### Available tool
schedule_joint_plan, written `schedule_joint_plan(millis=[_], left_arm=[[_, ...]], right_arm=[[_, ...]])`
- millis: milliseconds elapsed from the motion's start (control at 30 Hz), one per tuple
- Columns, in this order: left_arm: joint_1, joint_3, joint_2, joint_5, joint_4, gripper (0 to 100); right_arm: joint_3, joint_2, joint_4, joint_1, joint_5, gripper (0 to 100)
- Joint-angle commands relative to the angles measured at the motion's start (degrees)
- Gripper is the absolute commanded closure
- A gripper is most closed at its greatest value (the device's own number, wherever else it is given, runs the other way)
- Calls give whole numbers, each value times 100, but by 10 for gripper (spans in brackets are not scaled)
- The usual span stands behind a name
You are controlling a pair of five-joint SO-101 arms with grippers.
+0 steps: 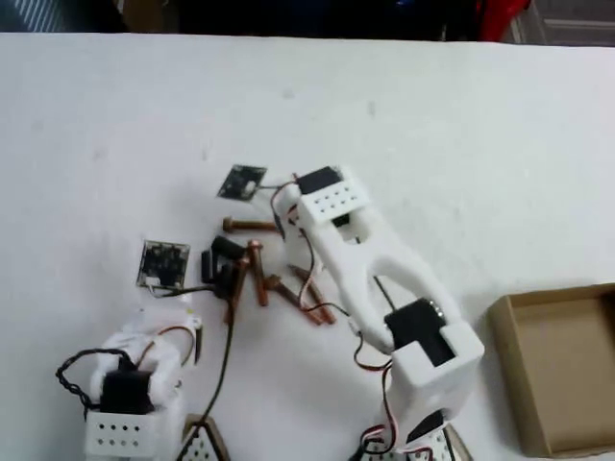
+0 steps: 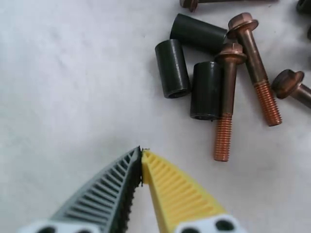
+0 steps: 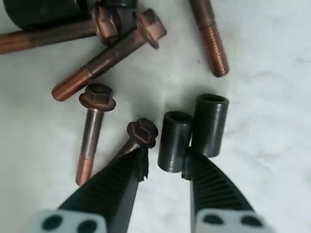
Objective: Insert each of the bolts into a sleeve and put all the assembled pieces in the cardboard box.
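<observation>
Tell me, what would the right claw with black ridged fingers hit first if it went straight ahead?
Probably the short black cylindrical sleeve lying just ahead of the open right gripper, between its fingertips; a copper-coloured bolt head sits beside one finger. Depth is unclear.

**OBSCURED AND CROPPED ITEMS**

In the high view, I am seeing the cardboard box [image 1: 557, 375] running off the picture's right edge, so its right side is cut away. The right arm [image 1: 384, 279] is covering part of the bolt pile [image 1: 258, 274]. The pieces there are reading too small and blurred for me to count sleeves.

In the left wrist view, I am losing a copper bolt [image 2: 194, 3], a second bolt [image 2: 291, 86] and a dark sleeve [image 2: 304, 6] to the frame edges.

In the right wrist view, a black sleeve [image 3: 39, 12] and a long bolt [image 3: 48, 36] are being cropped by the frame. One finger [image 3: 116, 189] of the right gripper [image 3: 165, 165] is hiding the shank of the nearest bolt [image 3: 142, 132].
</observation>
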Motion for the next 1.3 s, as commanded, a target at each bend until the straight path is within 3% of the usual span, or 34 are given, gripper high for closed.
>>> schedule_joint_plan(millis=[0,800,967,1267], left_arm=[[75,-18,-31,-35,79,976],[75,-18,-31,-35,79,976],[75,-18,-31,-35,79,976],[75,-18,-31,-35,79,976]], right_arm=[[-264,40,-75,-84,35,889],[-229,690,-549,-75,26,894],[-264,936,-549,-84,35,980],[-484,840,-338,-92,9,981]])
